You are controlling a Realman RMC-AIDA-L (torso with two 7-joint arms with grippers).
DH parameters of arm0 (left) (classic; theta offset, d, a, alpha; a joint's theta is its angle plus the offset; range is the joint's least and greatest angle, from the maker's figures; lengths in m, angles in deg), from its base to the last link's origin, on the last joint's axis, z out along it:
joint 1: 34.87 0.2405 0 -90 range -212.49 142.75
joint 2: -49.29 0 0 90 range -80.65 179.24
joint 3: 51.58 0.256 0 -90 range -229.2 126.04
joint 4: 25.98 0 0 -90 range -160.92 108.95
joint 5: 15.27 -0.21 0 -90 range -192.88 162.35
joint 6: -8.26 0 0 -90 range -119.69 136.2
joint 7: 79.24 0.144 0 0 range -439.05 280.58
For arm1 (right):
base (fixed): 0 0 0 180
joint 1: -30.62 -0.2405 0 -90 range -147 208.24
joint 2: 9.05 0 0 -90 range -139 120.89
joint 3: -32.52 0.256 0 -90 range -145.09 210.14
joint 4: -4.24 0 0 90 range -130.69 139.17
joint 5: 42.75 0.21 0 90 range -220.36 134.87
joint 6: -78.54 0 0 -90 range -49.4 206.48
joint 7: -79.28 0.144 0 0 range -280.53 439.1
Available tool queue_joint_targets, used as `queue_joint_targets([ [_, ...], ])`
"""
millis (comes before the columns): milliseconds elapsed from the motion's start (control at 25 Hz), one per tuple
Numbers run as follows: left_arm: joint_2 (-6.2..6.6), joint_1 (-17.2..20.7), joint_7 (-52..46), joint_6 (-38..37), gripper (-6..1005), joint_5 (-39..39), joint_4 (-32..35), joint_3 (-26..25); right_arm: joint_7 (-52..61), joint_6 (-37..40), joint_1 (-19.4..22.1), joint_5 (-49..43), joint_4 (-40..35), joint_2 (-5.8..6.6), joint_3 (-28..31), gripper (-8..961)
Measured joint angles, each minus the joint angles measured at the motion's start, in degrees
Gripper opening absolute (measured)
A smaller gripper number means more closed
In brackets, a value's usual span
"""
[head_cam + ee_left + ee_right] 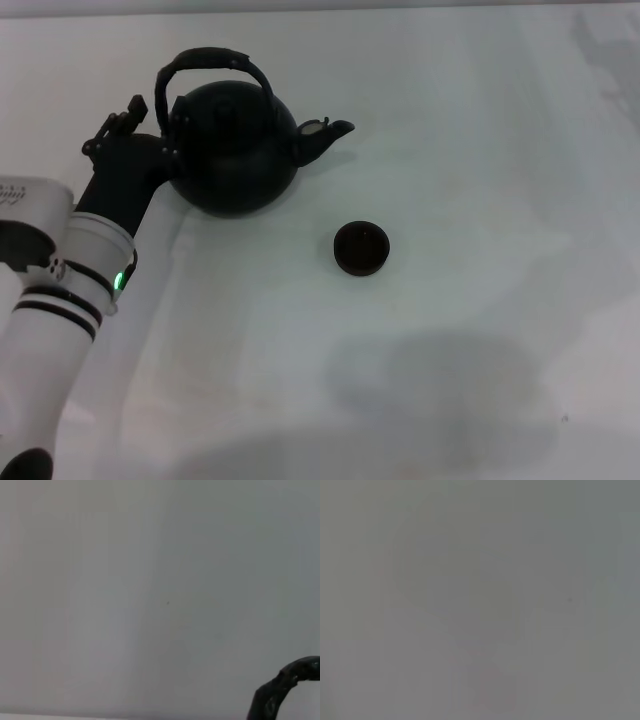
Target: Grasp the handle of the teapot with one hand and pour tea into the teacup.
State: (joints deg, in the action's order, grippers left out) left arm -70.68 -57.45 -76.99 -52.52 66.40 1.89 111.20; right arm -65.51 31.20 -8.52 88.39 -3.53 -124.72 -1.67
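Black and round, the teapot [232, 150] stands upright on the white tabletop [480, 330], toward the far left corner. Its short spout [325, 133] points to the right, so the pot's long line runs from left to right, along the far edge. The handle [212, 62] is a dark arch that rises over the lid and runs the same way as the spout. A bit of that rough arch [280, 687] shows in one corner of the left wrist view, with only plain white table around it.

The teacup [361, 248] is small, round and dark. It sits upright with its open mouth facing up. It is near the middle of the tabletop, closer to the near edge than the teapot and a little to the right of the spout tip. The cup and the pot are apart, not touching.

The left gripper [150, 135] is at the left side of the teapot, right up against the pot's body and the bottom of the handle. Its dark fingers blend into the black pot, but they are slightly apart, though I cannot tell if they are moving. The white left arm [70, 290] reaches in from the near left corner.

The right gripper is not seen. The right wrist view shows only plain grey.
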Motion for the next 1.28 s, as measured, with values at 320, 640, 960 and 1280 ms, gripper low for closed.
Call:
queue_joint_targets([
  [320, 0.18, 3.6, -1.5, -4.1, 591, -4.7, -0.3, 0.1, 0.2, -0.1, 0.2, 0.0, -0.1, 0.00, 0.0, 842],
  [640, 0.40, 6.3, -1.7, -7.7, 853, -5.6, -0.7, 0.1, 0.2, -1.0, 0.3, 0.0, -0.3, 0.08, 0.0, 842],
  [960, 0.53, 7.7, -5.3, -8.0, 879, -10.0, -1.2, 0.1, 0.3, -1.5, 0.4, 0.0, -0.2, 0.05, 0.0, 842],
  [1280, 0.59, 12.5, -9.2, -16.8, 878, -13.3, -1.5, -0.7, 0.3, -1.5, 0.7, 0.0, -0.2, 0.03, 0.0, 842],
])
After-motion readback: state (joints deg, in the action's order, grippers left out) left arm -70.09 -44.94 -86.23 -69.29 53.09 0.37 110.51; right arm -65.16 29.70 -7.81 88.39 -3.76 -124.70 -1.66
